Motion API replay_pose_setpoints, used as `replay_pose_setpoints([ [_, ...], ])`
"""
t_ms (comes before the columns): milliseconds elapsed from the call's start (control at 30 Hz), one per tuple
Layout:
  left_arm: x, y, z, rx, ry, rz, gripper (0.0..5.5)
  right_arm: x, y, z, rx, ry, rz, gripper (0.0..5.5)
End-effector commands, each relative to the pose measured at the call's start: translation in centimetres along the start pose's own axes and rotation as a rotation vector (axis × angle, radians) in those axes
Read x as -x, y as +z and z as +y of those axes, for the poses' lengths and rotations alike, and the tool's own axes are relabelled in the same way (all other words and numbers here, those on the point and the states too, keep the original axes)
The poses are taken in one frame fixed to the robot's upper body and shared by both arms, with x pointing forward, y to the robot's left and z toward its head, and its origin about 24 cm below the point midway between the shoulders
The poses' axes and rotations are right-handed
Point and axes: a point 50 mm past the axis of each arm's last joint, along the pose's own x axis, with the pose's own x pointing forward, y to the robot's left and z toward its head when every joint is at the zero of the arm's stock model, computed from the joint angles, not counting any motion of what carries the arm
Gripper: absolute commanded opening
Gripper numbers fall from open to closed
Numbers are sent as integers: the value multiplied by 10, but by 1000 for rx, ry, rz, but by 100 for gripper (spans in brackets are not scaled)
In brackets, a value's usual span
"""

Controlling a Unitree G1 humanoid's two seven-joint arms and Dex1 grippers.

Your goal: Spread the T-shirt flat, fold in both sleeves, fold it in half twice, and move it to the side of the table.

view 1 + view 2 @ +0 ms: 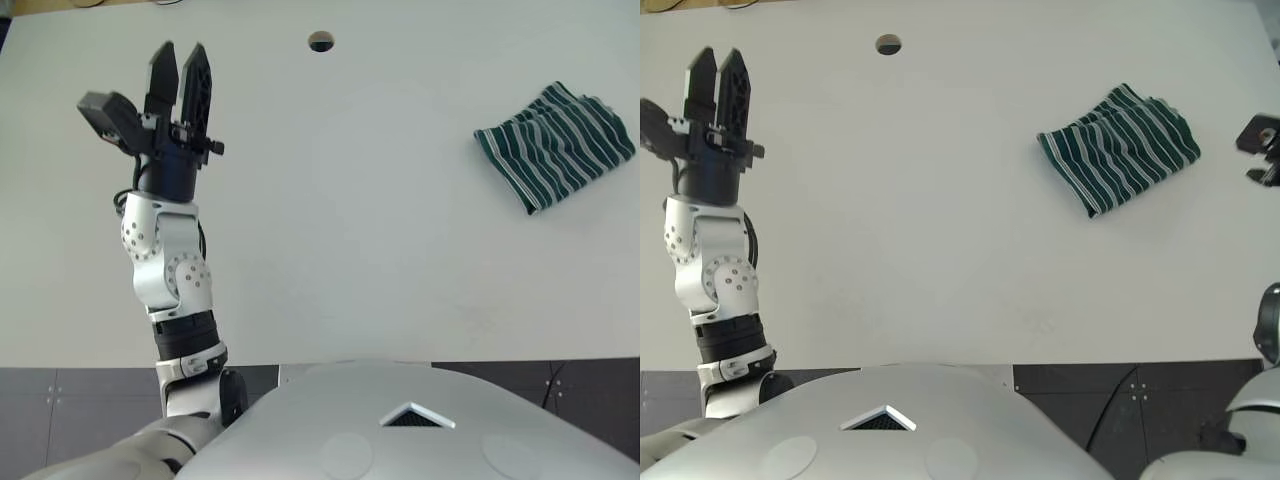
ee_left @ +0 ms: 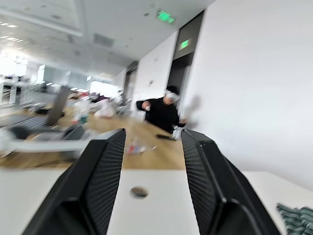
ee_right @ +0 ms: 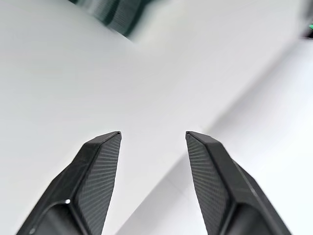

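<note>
The T-shirt [image 1: 553, 146] is lying as a small folded bundle, dark green with thin white stripes, on the white table [image 1: 350, 250]. It is sitting close to the right edge, over toward the far right corner.

Starting from the near edge, the left arm [image 1: 165, 270] is standing up over the left side of the surface, well apart from the cloth. Above it the left gripper [image 1: 181, 50] is hanging over the far left part of the surface, with its two black fingers [image 1: 197, 85] pointing toward the far edge. From the head the gap between them is looking narrow. Seen from the wrist, the left gripper [image 2: 153, 132] is clearly spread and pinching nothing, and bare surface is showing through the gap.

Over by the right edge the right gripper [image 3: 153, 132] is hovering above white surface. Its ribbed fingers [image 3: 100, 166] are partly open and gripping nothing. A blurred strip of the striped cloth [image 3: 110, 10] is showing beyond the tips.

Farther back, the bundle is lying slantwise to the table's edges, its layers a little rumpled and uneven along the side facing the right edge. It is touching neither gripper.

Farthest of all, a small round hole [image 1: 321, 42] is sitting in the surface just by the far edge, about midway along it. It lies between the left gripper and the T-shirt and is well apart from the cloth.
</note>
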Motion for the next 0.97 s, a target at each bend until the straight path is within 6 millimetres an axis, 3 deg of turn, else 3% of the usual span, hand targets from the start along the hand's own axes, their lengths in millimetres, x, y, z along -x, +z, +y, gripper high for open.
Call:
replay_pose_setpoints([
  [33, -26, -10, 2, 34, 63, -7, 211, 3, 121, -29, -224, -389, -642, 245],
  [133, -66, -20, 5, 49, 194, -5, 211, 25, 208, -17, -546, -498, -1101, 245],
  [233, -94, -22, -13, 62, 159, -66, 211, 53, 283, 27, -771, -350, -1294, 245],
  [267, -97, -24, -20, 82, 129, -79, 211, 75, 307, 47, -795, -307, -1350, 245],
  [333, -97, -25, -25, 91, 102, -92, 211, 117, 334, 74, -859, -267, -1392, 245],
  [433, -91, -26, -22, 93, 97, -88, 211, 183, 347, 83, -953, -278, -1437, 245],
  [500, -90, -29, -22, 100, 97, -77, 211, 210, 345, 81, -998, -271, -1476, 245],
  [700, -88, -38, -24, 116, 103, -57, 211, 246, 342, 74, -1000, -345, -1519, 245],
  [967, -85, -37, -21, 138, 141, -89, 211, 264, 355, 79, -1089, -124, -1560, 245],
])
